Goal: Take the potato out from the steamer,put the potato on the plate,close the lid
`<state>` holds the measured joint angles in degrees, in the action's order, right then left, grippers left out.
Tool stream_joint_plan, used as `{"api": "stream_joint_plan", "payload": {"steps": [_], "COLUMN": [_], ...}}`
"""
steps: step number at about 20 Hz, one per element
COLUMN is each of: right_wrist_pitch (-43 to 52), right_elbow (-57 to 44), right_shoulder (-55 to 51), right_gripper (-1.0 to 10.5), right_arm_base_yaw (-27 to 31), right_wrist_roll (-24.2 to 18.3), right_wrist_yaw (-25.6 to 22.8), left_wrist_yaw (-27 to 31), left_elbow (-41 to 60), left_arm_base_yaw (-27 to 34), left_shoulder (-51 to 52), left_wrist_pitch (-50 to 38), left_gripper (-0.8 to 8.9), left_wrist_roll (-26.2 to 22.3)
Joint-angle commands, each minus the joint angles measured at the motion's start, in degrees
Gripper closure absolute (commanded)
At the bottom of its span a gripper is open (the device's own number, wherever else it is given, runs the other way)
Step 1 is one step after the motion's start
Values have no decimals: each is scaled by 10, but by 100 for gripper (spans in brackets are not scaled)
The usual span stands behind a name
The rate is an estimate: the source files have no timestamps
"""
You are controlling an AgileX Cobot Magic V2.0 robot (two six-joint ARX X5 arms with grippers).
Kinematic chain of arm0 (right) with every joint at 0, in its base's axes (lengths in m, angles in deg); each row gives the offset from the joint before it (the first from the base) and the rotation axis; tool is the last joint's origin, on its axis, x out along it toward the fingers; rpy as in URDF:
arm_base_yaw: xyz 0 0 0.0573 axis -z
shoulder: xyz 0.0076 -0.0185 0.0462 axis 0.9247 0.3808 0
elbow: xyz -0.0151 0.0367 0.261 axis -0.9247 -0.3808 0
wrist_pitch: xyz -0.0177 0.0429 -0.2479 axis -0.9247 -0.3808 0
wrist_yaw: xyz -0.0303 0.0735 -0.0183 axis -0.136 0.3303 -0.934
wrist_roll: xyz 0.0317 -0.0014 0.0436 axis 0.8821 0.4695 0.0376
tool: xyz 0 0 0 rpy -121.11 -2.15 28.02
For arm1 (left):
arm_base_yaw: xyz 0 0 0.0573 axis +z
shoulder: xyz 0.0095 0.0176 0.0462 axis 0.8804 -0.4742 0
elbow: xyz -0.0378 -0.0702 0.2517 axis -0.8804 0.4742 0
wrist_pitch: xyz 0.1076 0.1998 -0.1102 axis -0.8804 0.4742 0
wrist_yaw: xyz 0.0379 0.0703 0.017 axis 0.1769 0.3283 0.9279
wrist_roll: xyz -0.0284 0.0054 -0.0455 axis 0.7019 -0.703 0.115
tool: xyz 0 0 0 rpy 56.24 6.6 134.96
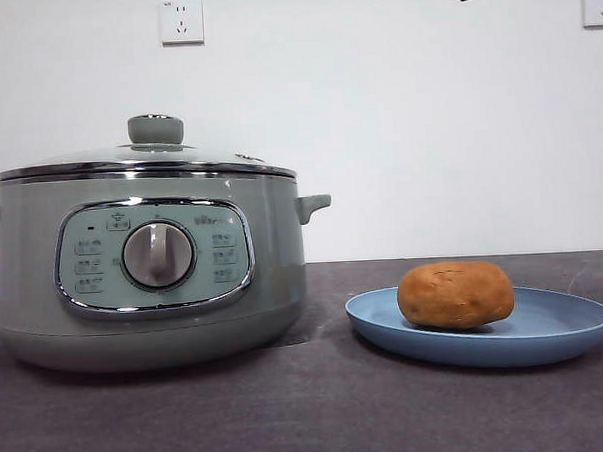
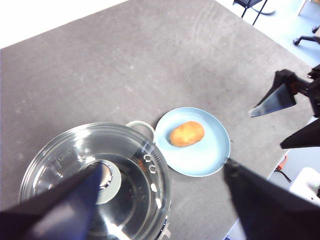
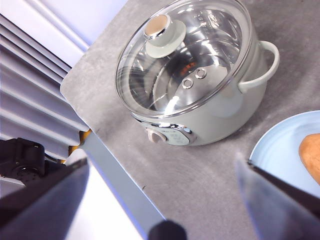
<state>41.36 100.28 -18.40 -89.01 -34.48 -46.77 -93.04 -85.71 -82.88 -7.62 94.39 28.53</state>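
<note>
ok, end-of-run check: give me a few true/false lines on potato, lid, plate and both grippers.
1. The potato lies on the plate. True.
2. The lid is off the steamer. False: it sits closed on the steamer.
3. The left gripper is shut on the lid's knob. False: it is open, above the lid, holding nothing.
4. The plate stands beside the steamer, apart from it. True.
5. The right gripper holds the potato. False: it is open and empty.
</note>
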Motion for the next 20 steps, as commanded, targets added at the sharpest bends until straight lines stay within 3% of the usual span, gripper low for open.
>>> {"api": "stream_joint_plan", "payload": {"steps": [1, 4, 20], "right_wrist_pitch": [3, 4, 2], "right_elbow": [0, 0, 0], "right_shoulder": [-1, -1, -1], "right_gripper": [957, 949, 948], "right_arm_base_yaw": [0, 0, 0], "right_wrist_roll": [-27, -45, -45], "right_wrist_yaw": [1, -1, -16], "left_wrist_yaw": [-1, -1, 0], "left_elbow": [4, 4, 4], "left_arm_base_yaw": [-2, -3, -1], "left_shoulder": [-6, -6, -6], "left_wrist_pitch": [27, 27, 22], "left_gripper": [823, 821, 817], "left_wrist_roll": [-34, -38, -23]}}
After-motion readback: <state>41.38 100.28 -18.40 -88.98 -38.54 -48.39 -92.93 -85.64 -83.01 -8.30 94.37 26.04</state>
